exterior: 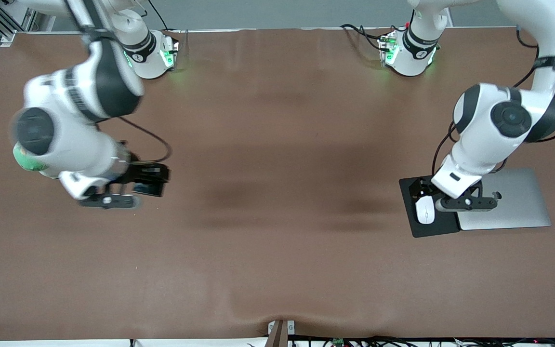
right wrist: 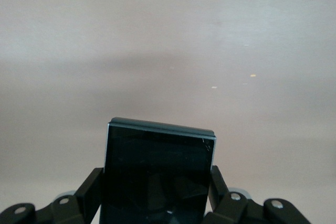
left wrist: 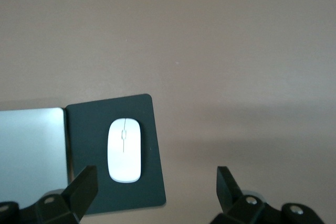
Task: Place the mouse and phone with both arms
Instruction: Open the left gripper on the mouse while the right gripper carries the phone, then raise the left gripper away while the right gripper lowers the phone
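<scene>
My left gripper (exterior: pixel 426 200) hangs spread over the mouse (exterior: pixel 425 210) on its black pad (exterior: pixel 429 226), while my right gripper (exterior: pixel 135 190) pinches the phone (exterior: pixel 147 188) aloft, seemingly only by its edges, so it may slip.

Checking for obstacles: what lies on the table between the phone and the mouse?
Only bare brown table separates phone and mouse, per the front view.

right arm (exterior: pixel 65 125): motion-blurred | phone (right wrist: pixel 157 177): lower end cut off
</scene>
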Robot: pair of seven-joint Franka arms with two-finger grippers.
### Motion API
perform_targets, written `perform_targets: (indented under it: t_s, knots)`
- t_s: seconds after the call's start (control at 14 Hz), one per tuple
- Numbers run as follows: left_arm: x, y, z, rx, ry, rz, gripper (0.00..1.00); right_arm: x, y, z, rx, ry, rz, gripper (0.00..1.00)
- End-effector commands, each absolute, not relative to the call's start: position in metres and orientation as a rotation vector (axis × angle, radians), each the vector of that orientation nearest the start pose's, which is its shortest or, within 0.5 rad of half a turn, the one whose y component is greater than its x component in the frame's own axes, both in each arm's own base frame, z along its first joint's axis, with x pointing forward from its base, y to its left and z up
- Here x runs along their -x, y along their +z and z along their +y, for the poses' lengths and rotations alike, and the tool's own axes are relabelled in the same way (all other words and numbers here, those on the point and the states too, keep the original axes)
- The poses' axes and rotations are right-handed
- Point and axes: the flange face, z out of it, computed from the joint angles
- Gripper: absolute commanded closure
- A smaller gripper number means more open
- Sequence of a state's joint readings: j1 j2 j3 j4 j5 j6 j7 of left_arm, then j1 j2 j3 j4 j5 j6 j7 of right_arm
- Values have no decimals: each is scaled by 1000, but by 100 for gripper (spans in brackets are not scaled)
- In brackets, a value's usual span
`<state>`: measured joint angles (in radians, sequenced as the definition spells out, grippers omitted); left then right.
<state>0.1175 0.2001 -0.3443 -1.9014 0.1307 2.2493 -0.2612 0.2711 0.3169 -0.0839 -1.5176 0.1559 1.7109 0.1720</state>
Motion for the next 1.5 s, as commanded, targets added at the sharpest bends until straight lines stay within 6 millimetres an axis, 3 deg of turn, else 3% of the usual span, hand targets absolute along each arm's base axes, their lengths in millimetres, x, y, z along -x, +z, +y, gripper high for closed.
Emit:
perform_targets:
  t_s: [0.0,0.29,0.64,0.86,1.07,1.36,1.43]
  knots:
    - [-603,484,-135,3135,-205,41,0,-619,466,77,2973,251,-77,100]
    - [-603,559,-131,3159,-152,70,0,-607,419,14,2954,321,-103,100]
    - [-572,617,-138,3131,-184,96,0,-583,347,-8,3015,308,-166,100]
    - [-554,628,-156,3120,-152,160,0,-560,301,-15,3052,296,-176,100]
    - [-544,639,-155,3112,-146,164,0,-543,279,-47,3057,275,-105,100]
    - [-537,645,-146,3139,-122,150,0,-515,246,-116,3048,195,-223,100]
    - [-536,646,-145,3138,-115,149,0,-513,243,-123,3047,198,-211,100]
